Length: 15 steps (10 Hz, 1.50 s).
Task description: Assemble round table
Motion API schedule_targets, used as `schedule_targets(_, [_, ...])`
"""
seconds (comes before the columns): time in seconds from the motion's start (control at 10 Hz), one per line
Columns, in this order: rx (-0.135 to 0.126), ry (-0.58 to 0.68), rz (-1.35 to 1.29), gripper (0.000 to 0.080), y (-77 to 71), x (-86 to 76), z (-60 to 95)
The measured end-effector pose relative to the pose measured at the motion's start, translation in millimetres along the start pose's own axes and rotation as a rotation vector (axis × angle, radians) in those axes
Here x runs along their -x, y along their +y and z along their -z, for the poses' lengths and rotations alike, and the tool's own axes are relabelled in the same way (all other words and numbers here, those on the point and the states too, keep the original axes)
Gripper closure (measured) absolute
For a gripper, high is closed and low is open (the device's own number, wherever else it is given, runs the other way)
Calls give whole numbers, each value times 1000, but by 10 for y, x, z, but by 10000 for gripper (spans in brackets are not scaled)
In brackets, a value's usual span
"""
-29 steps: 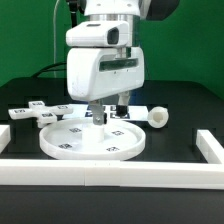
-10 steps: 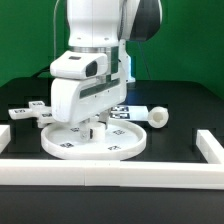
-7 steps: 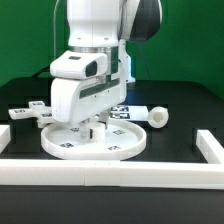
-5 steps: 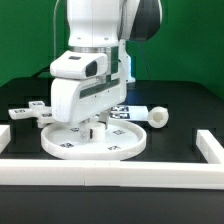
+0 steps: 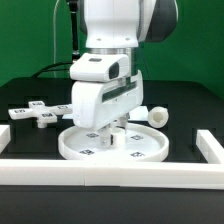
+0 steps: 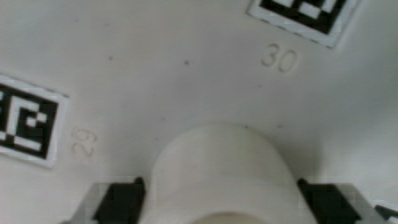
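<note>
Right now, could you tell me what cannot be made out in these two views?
Leg: exterior view, one end behind the arm.
Disc: wrist view, rim and tags cut off by the frame.
White rounded shape: wrist view, too close to identify.

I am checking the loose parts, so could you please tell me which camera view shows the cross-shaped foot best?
The exterior view: the cross-shaped foot lies whole and unobstructed, to the exterior view's left of the round disc. The wrist view shows none of it, only the disc's tagged surface close up.
</note>
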State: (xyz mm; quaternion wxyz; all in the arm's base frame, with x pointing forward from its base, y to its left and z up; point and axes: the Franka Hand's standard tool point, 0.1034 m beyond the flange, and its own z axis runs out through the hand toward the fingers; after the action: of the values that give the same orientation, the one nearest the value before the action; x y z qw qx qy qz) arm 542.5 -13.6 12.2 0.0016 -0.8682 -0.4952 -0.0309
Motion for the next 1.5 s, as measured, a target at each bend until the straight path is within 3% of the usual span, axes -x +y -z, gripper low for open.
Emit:
schedule_targets(0.7, [0,12,-10,394,-114,-504,-21])
schedule_targets(1.2, [-2,12,-5,394,-92,-523,-28])
schedule_targets(1.4, [-2,12,-4,193,-92,-523,-21])
schedule_targets(1.5, [-6,4,-2,163,-94,-516,75])
